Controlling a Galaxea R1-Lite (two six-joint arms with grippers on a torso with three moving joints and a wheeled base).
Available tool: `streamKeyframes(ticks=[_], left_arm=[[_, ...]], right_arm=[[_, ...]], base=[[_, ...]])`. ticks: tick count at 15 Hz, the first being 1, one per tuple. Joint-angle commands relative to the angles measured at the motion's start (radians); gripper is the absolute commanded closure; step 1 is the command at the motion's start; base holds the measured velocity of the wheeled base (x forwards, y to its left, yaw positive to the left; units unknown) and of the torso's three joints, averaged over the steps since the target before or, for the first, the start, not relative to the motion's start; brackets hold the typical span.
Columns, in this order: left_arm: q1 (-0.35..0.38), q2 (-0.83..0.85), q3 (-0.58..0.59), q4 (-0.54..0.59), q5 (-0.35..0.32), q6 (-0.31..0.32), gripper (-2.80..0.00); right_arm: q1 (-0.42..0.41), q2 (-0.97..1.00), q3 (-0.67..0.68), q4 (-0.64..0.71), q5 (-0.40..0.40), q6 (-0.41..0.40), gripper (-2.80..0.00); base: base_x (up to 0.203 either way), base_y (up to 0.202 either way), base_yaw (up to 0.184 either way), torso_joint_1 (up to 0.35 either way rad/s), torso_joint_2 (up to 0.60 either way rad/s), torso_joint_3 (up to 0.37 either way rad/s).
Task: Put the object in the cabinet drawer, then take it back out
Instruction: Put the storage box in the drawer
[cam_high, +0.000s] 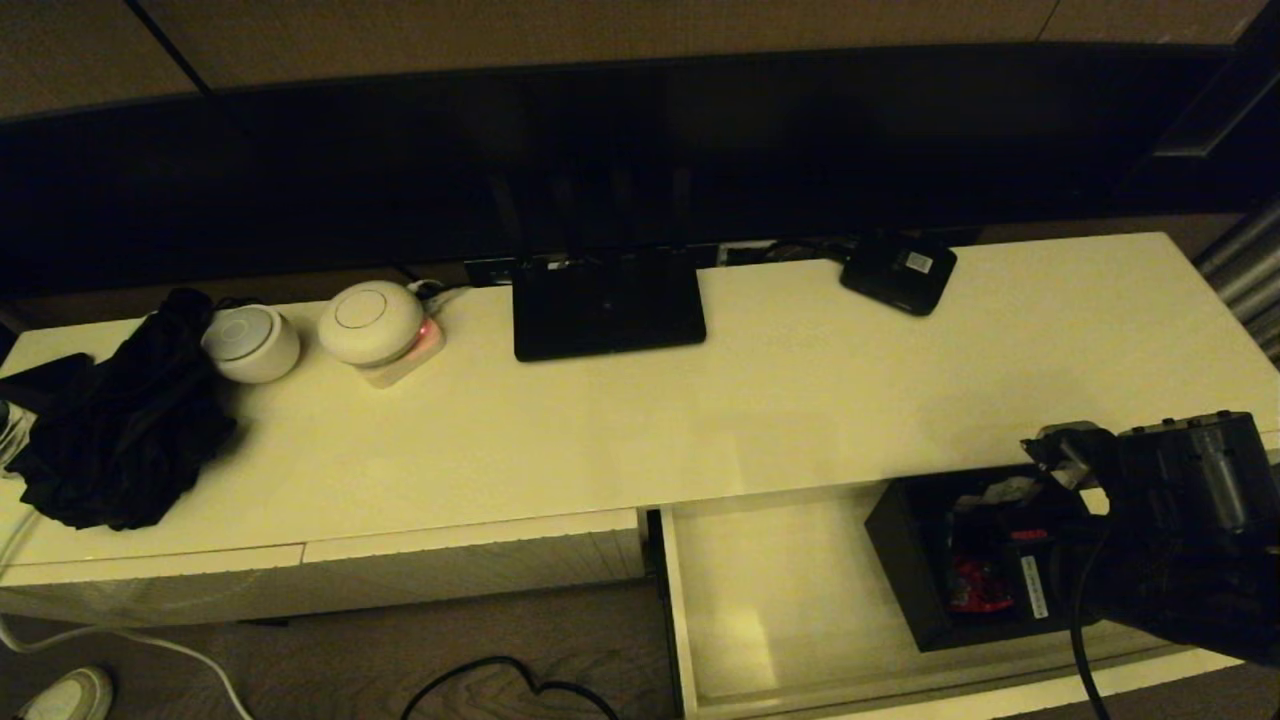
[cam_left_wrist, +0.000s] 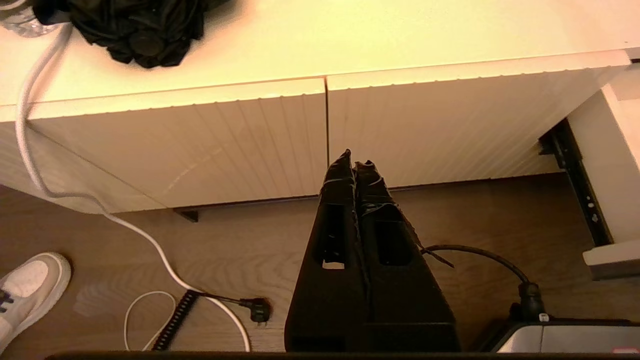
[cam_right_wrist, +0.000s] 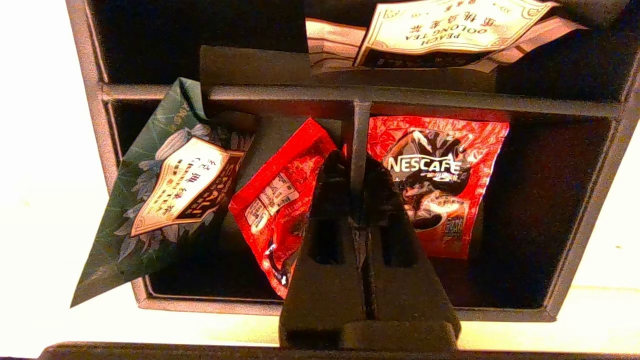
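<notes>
The black box (cam_high: 930, 560) (square-cornered, open on top) is seen sitting in the pulled-out cream drawer (cam_high: 760, 600), at its right side. The right gripper (cam_right_wrist: 352, 172) is pinched shut on a thin divider (cam_right_wrist: 359, 125) inside the box. Only the right wrist view shows the shiny red packets (cam_right_wrist: 440, 170). The left gripper (cam_left_wrist: 354, 159) is held low, fingers closed on nothing, before the ribbed drawer fronts (cam_left_wrist: 200, 140).

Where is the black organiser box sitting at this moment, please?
In the head view the organiser box sits inside the open drawer at its right end, with the right gripper shut on its inner divider.
</notes>
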Motion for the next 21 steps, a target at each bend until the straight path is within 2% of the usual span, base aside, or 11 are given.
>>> streamKeyframes(ticks=[1,10,21], left_arm=[[0.000,0.000,0.003,0.000,0.000,0.000,0.00],[-0.001,0.000,0.003,0.000,0.000,0.000,0.00],[0.000,0.000,0.003,0.000,0.001,0.000,0.00]], right_arm=[[0.001,0.027,0.003,-0.011,-0.001,-0.002,0.00],[-0.001,0.119,0.021,-0.108,0.000,-0.004,0.00],[-0.007,0.203,-0.007,-0.114,0.002,-0.002,0.00]], base=[[0.000,0.000,0.000,0.000,0.00,0.000],[0.000,0.000,0.000,0.000,0.00,0.000],[0.000,0.000,0.000,0.000,0.00,0.000]])
